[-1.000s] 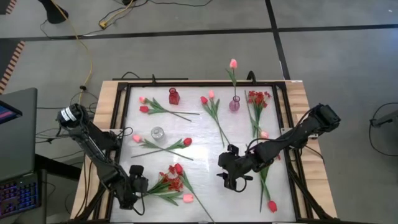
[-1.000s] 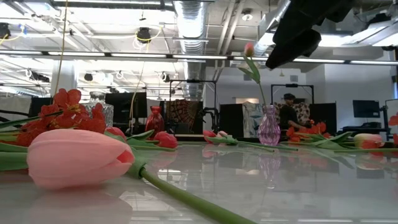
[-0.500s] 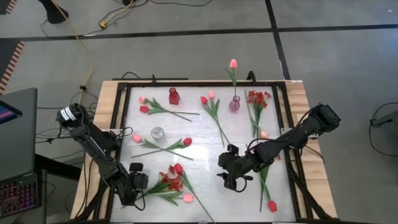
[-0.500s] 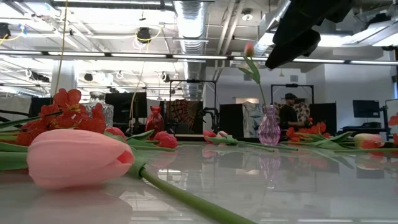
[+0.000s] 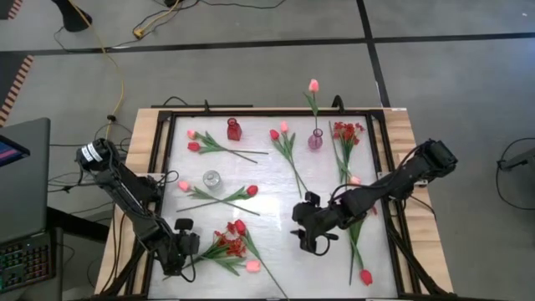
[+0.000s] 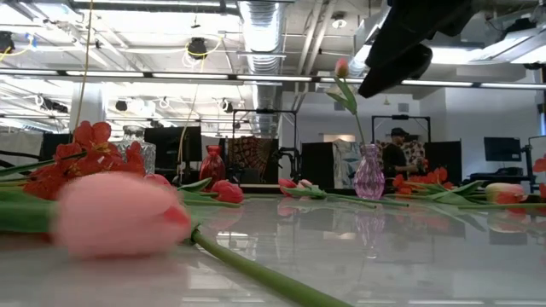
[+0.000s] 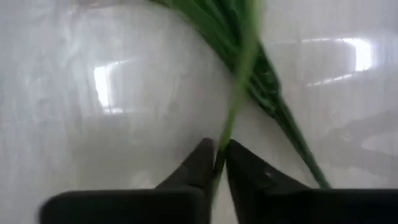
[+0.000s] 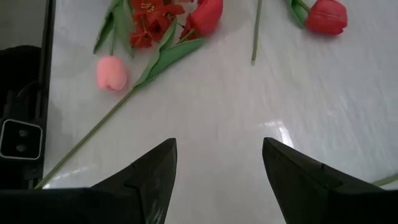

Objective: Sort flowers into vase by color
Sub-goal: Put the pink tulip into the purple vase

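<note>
At the table's near left, my left gripper (image 5: 184, 249) (image 7: 217, 152) is shut on a green stem (image 7: 239, 81) at the stem end of a heap of flowers. The heap has a red spray (image 5: 227, 244), red tulips (image 5: 239, 227) and a pink tulip (image 5: 252, 266). That pink tulip (image 6: 115, 217) is blurred in the low view. My right gripper (image 5: 309, 241) (image 8: 219, 155) hangs open above the table's middle, with nothing between its fingers. A purple vase (image 5: 315, 139) at the far side holds one pink tulip (image 5: 313, 85). A red vase (image 5: 233, 130) and a clear glass vase (image 5: 211, 178) stand to its left. My left gripper pinches a thin green stem (image 7: 225, 134) between its two fingertips. The fingers come steeply from above and lie across it. The stem runs on over the white table top, next to long green leaves (image 7: 280, 112). I cannot tell which flower it belongs to.
More flowers lie flat on the white top: tulips at the far left (image 5: 194, 140), a crossed pair (image 5: 219, 197), tulips in the middle (image 5: 284, 142), a red spray at the right (image 5: 346, 132) and a red tulip near the right corner (image 5: 365, 276). A black frame (image 5: 164, 167) rims the table.
My left gripper has sunk a little onto the stem ends at the near left and has shut on one stem. The pink tulip closest to the near edge has started to shift and is now blurred in the low view. My right arm has kept still.
</note>
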